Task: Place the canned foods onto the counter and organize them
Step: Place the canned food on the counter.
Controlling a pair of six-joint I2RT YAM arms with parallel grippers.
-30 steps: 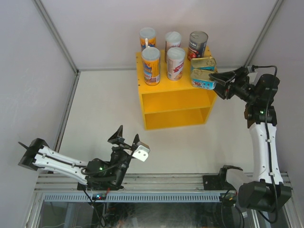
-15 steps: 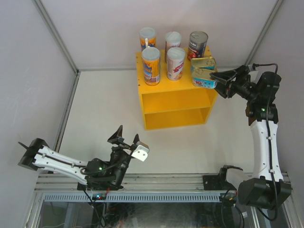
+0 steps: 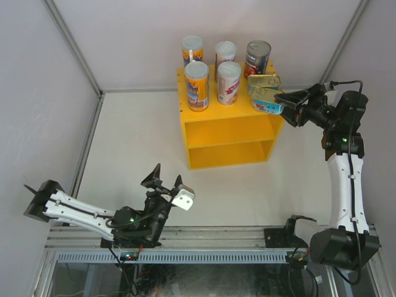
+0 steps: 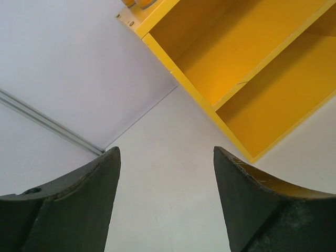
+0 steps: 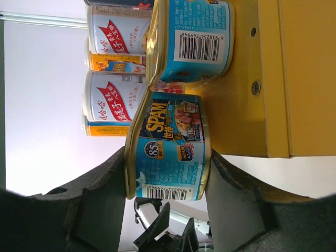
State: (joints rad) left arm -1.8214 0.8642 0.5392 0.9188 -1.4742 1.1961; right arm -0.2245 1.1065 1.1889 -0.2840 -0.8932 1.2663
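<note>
Yellow worktop box (image 3: 230, 146) is the biggest thing here. It stands at the far side, with its open front facing near. All seven cans are up on its top, in neat rows so they all fit.

On the left, the near tall tube (image 3: 197, 86) stands in front of the far tall tube (image 3: 192, 49). In the middle, the near short tube (image 3: 229, 82) stands in front of the far short tube (image 3: 225, 52). At the far right corner is the steel can (image 3: 257, 59). In front of it lies the far flat tin (image 3: 264, 81).

The near flat tin (image 5: 168, 157) is at the near right corner, just beside the other tin and maybe touching it. The right claw (image 3: 283, 103) reaches in from the right and is closed on this tin, one finger on each side. I think it holds on so the tin can be set straight before it lets go.

The left claw (image 4: 165, 157) is low at the near left, mostly open, with nothing in it. It looks parked out of the way.
</note>
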